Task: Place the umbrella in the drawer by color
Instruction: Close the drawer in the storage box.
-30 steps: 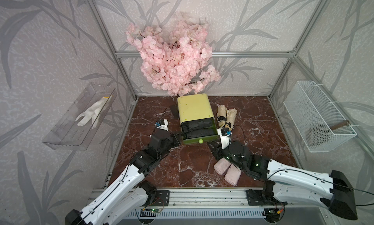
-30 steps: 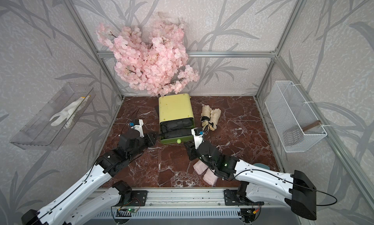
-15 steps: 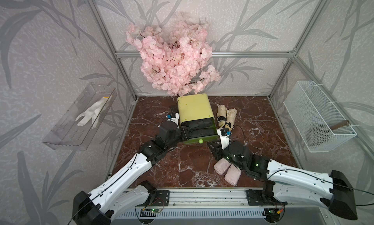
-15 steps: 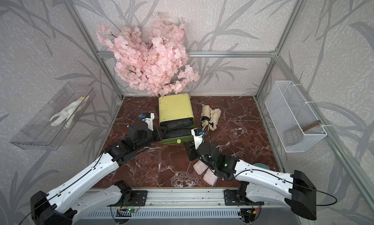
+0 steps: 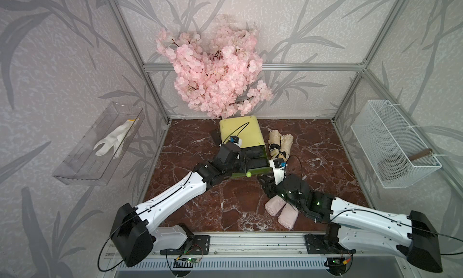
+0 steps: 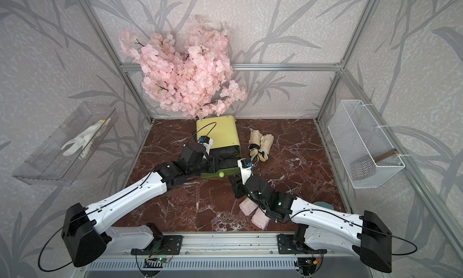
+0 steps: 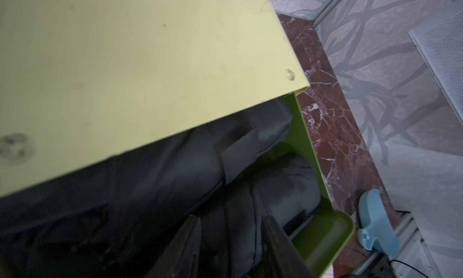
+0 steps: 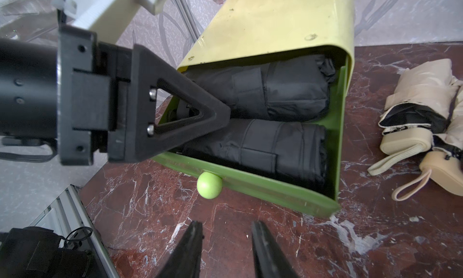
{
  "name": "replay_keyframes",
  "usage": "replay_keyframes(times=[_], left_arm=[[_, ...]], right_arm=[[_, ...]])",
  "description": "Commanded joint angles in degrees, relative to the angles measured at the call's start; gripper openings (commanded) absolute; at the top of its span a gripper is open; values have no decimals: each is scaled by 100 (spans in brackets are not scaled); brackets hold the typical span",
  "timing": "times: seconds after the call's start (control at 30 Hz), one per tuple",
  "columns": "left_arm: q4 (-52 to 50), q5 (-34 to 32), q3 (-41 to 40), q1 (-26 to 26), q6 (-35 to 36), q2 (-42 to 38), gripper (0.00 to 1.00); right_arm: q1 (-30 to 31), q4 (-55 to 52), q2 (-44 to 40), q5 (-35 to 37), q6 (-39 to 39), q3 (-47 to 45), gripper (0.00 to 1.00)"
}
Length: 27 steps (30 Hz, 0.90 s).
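Umbrellas, folded: black pair (image 8: 275,89) stowed; pink and beige pairs loose.
Pink pair (image 5: 275,205) lies on the floor (image 5: 225,201) at 5 o'clock, partly under the right arm (image 5: 363,219). Right gripper (image 8: 227,225) sits just short of the knob (image 8: 209,185), jaws slightly parted, empty. Green drawer (image 8: 250,184) is pulled out at centre, black pair side by side inside. Left gripper (image 7: 230,219) enters from 9 o'clock, jaws released over black fabric. Beige pair (image 5: 280,144) is at 1 o'clock, beside the cabinet (image 5: 240,131). Risk: on withdrawal the left gripper may snag a strap and drag an umbrella out; shutting the drawer early would trap it.
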Motion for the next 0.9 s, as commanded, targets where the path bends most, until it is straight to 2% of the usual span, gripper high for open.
replay_keyframes(times=[0.0, 0.33, 0.47, 0.53, 0.63, 0.73, 0.87], left_arm=[[-247, -317, 191, -12, 234, -85, 57], [-62, -112, 486, -14, 355, -496, 62], [-281, -414, 725, 42, 633, -744, 68], [-306, -433, 788, 243, 674, -815, 72], [-159, -299, 856, 806, 673, -729, 77], [-39, -190, 1106, 1352, 801, -342, 82], [94, 384, 1571, 1996, 964, 493, 84]], right_arm=[[-32, -94, -167, 76, -67, -86, 37], [-42, -23, -61, -38, -63, -32, 37], [-37, 81, 54, -184, 80, -26, 38], [-38, 136, 129, -216, 160, -35, 38], [-38, 322, 327, -269, 279, -37, 39], [-35, 522, 589, -355, 384, 29, 41], [-38, 770, 933, -423, 539, 136, 43]])
